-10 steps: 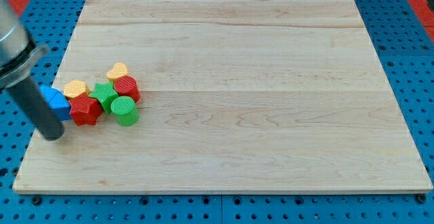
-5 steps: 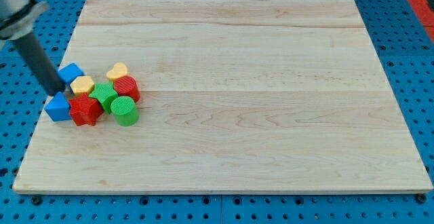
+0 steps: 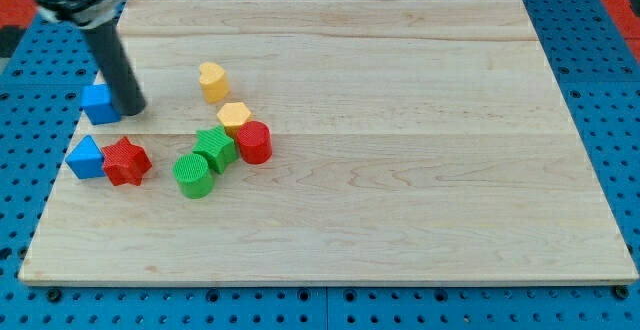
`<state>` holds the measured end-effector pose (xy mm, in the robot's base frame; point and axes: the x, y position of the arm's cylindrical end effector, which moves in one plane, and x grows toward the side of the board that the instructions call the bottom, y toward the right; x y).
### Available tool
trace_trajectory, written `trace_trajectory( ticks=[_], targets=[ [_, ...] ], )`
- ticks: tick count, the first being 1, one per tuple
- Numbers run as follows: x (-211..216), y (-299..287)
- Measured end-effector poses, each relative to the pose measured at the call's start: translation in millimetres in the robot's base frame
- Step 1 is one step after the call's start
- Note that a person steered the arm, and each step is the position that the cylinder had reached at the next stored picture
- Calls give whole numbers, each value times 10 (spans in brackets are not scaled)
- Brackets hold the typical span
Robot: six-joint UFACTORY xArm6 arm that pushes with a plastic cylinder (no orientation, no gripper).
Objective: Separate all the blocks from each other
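With nothing gripped, my tip is pressed against the blue cube at the board's left edge, while the green star, green cylinder, yellow hexagon and red cylinder are left clustered, so separation is judged incomplete.

The scene is being viewed by 1 camera only, from above and at a slant. The whole wooden table is being framed at middling range, its far edge lying toward the view's top, with blue pegboard being shown around it.
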<state>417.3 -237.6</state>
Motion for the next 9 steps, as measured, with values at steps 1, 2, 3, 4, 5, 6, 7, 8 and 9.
trace_trajectory(
  ticks=[1,2,3,4,5,6,7,8,9],
  targets=[
    [267,-8],
    [225,-621],
    [237,-671],
    [651,-350],
    [1014,-43],
    [975,433],
    [665,604],
    [638,942],
    [635,1241]
  ],
)
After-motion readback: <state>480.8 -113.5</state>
